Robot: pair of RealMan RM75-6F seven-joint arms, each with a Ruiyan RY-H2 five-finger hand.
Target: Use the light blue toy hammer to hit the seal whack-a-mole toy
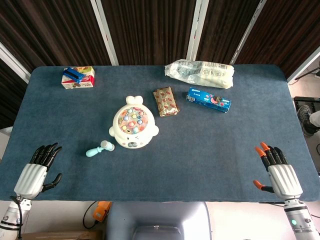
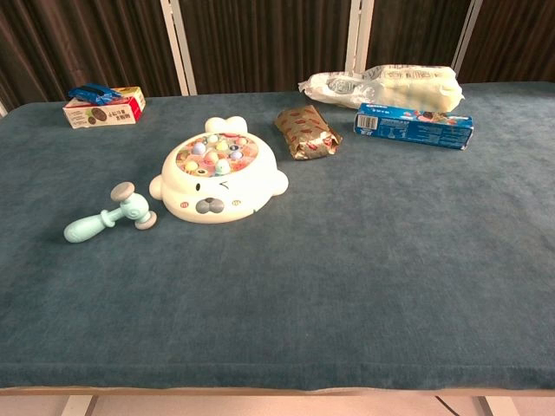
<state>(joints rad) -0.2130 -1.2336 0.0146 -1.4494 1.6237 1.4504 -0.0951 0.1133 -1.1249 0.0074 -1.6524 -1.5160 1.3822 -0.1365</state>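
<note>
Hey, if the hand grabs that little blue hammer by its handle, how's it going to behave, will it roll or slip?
The hammer looks like smooth moulded plastic, so probably stiff, light and a bit slippery in the fingers. It lies flat on the cloth-covered table; its round handle might roll if nudged, though the crosswise head should stop it quickly.

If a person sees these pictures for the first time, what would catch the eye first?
Probably the white seal whack-a-mole toy with its colourful pegs, left of the table's centre. The light blue toy hammer lies just beside it, untouched. Both hands, left hand and right hand, rest open at the near corners.
</note>
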